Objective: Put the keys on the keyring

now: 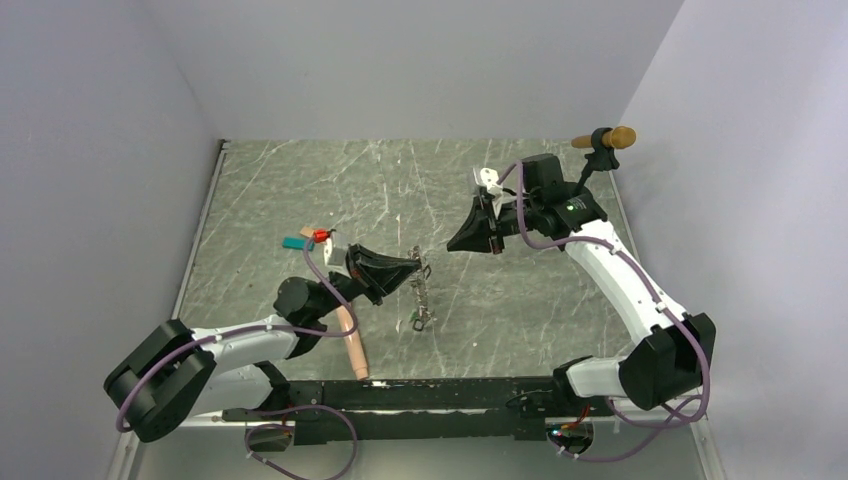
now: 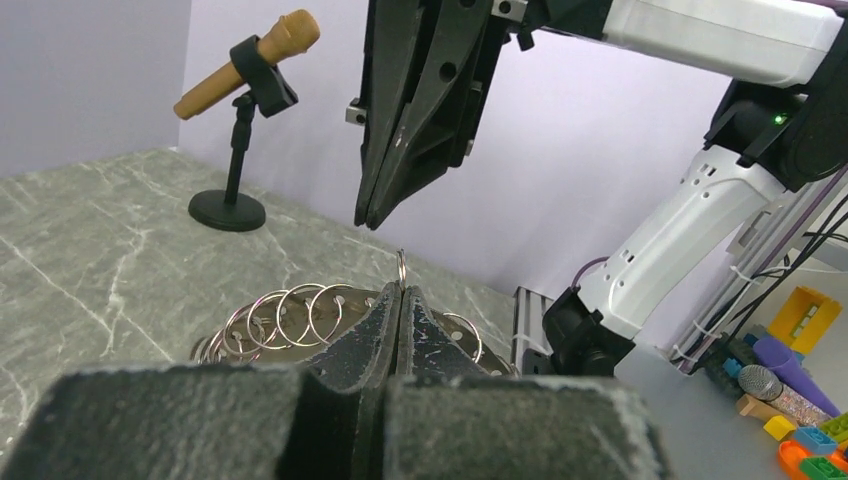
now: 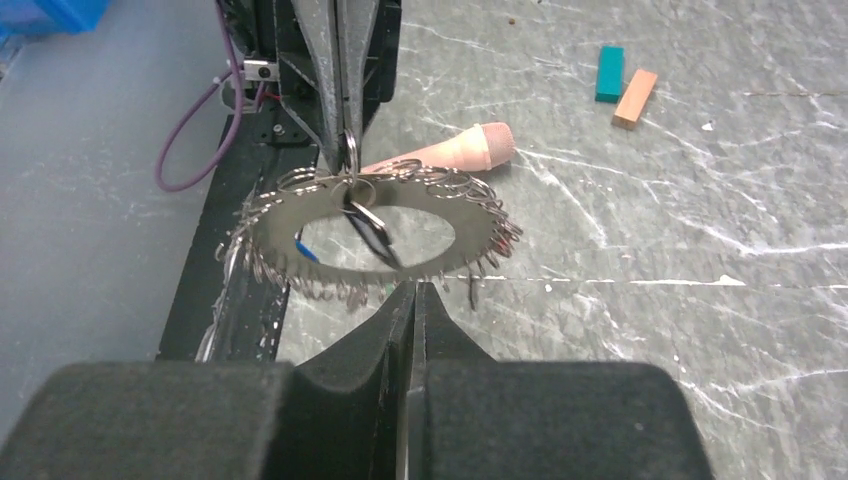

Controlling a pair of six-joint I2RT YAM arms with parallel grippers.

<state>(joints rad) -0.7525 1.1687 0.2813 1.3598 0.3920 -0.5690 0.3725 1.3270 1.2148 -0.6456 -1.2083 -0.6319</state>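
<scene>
Pinching one small split ring on the rim of the keyring [image 3: 440,255], the left gripper [image 2: 400,300] has its jaws pressed fully together. The keyring shows as a flat grey metal band crowded with small wire rings all round its edge. It hangs from that pinch near the middle of the table [image 1: 300,180], between the two arms. Its lower edge hangs clear of the surface. A dark key [image 3: 372,228] dangles through the band's open centre.

The right gripper [image 3: 412,295] is also closed, with no gap between its pads and nothing seen in them. Its tips hover just beside the keyring and close to the left gripper's tips, not touching either.

The tabletop is grey-green stone-patterned sheet with white veins and scratches. Plain pale lilac-grey walls [image 1: 420,60] close it in at the back and on both sides. A black rail [image 1: 430,395] runs along the near edge, carrying both arm bases.

A peach cylinder [image 1: 352,345] lies near the left arm, close to the rail. Further out, a teal block [image 1: 293,243] and a tan block [image 1: 306,232] lie side by side. In the far right corner a brown microphone [image 1: 610,137] sits tilted in a black stand [image 2: 228,210].
</scene>
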